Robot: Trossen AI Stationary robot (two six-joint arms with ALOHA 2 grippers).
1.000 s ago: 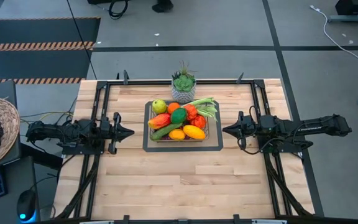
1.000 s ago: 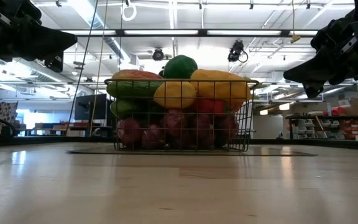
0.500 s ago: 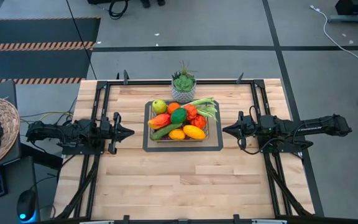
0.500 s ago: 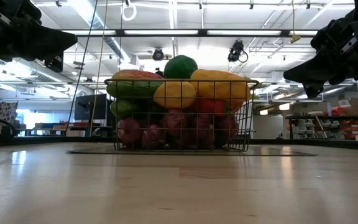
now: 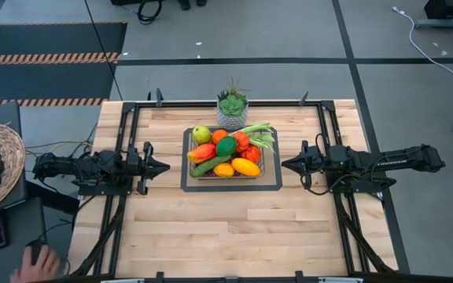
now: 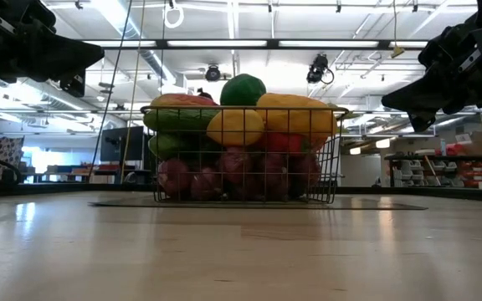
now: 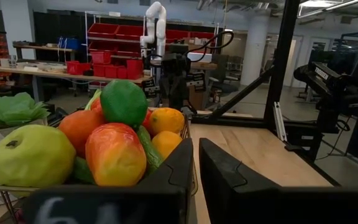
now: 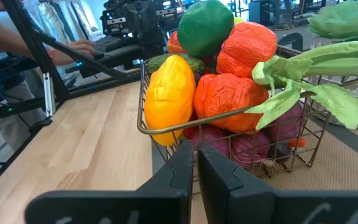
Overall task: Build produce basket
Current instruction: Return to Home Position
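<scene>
A light wooden plank table [image 5: 211, 228] fills the overhead view. Two dark arms lie low along its sides, pointing inward at each other. The left pincer [image 5: 163, 166] sits well apart from the basket on one side, and the right pincer [image 5: 285, 165] sits well apart on the other. Each has its two fingers drawn together to a point and holds nothing.

A dark rectangular mat [image 5: 191, 185] lies at the middle of the table. On it stands the rectangular dark wire basket [image 6: 335, 155] with open grid sides. It is heaped above its rim with toy produce [image 5: 228, 153].

- A pale green leek [image 5: 259, 135] fans out over one far corner.
- A long green cucumber [image 5: 208, 166] lies slanted along the near side.
- A yellow-orange mango [image 5: 245, 167] and a red-orange mango [image 5: 202, 152] rest on top.
- A glossy green citrus fruit [image 5: 226, 146] crowns the pile.
- A yellow-green apple [image 5: 201, 134] sits at the other far corner.
- A small yellow lemon [image 5: 223, 169] rests against the near rim.
- Purple onions [image 6: 224, 176] fill the bottom.

Just behind the basket stands a small patterned pot with a green succulent [image 5: 232, 106].

A person's hand [image 5: 36, 264] shows off the table's near left corner.

Pale characters [image 7: 61, 208] on the left pincer's body are too blurred to read.
</scene>
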